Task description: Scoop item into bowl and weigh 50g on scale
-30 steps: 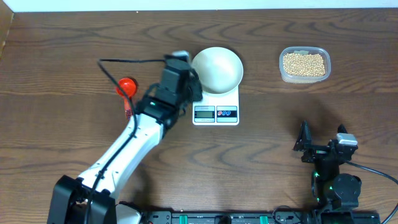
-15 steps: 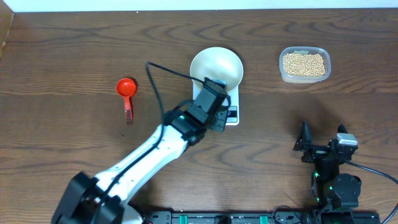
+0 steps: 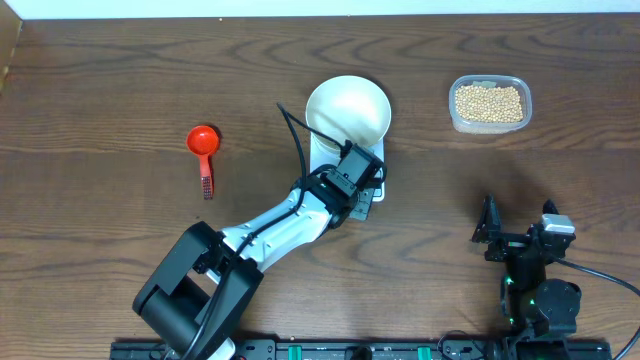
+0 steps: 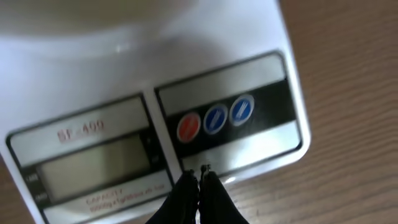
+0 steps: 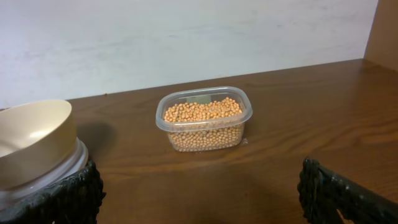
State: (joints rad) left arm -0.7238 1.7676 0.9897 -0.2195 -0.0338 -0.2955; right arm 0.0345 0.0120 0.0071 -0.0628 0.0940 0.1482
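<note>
Left: a red scoop (image 3: 203, 140) lies on the wooden table (image 3: 90, 90), well apart from the scale (image 4: 217, 81). Centre: the left gripper (image 4: 200, 182), fingers pressed together around nothing, points at the scale's front edge just below the red and blue buttons (image 4: 215, 118); contact cannot be told. The white bowl (image 3: 348, 110) sits on the scale. Right: the beans (image 3: 488, 102) lie in a clear tub (image 3: 451, 108), apart from the bowl. The right gripper (image 5: 199, 196), jaws spread wide, faces the tub.
</note>
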